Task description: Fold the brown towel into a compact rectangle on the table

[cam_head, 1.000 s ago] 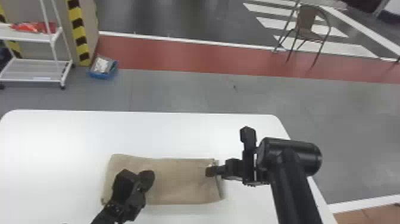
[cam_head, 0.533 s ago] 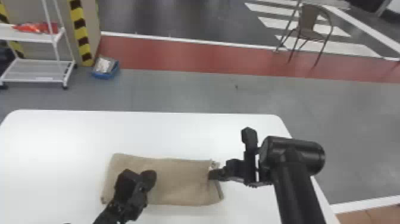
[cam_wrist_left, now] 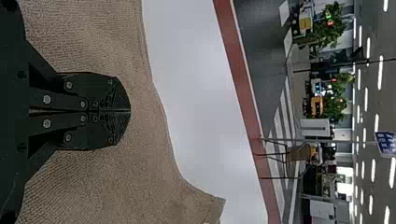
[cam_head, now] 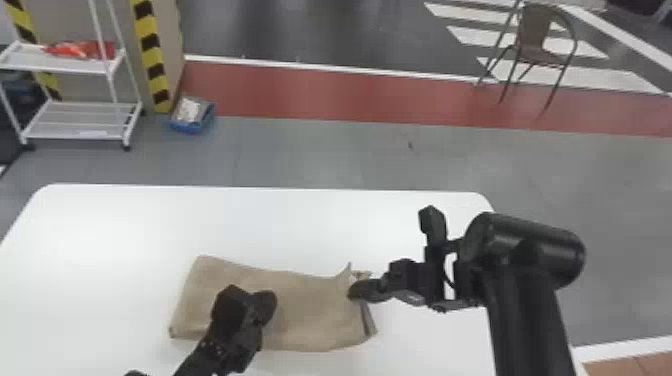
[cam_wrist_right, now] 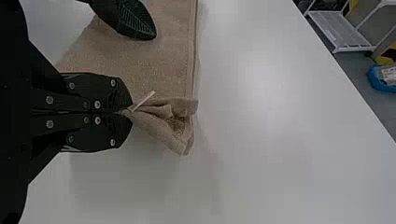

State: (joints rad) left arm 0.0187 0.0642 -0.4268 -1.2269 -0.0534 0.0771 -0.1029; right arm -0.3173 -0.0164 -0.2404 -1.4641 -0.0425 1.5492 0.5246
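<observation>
Since the earlier frame, we see the one brown towel (cam_head: 310, 315) draw up into a sharper peak at its far right corner. It lies on our one white table (cam_head: 300, 220). Our right gripper (cam_head: 356, 290) clamps that corner, beside one pale tag (cam_wrist_right: 144, 101). Our left gripper (cam_head: 268, 301), jaws together, is over the towel. Beyond are one chair (cam_head: 534, 35) and one cart (cam_head: 75, 64).

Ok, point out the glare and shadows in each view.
Head view: a bright glare patch on the left part of the table; left wrist view: ceiling lights glowing as streaks; right wrist view: a soft shadow on the table beside the towel.
</observation>
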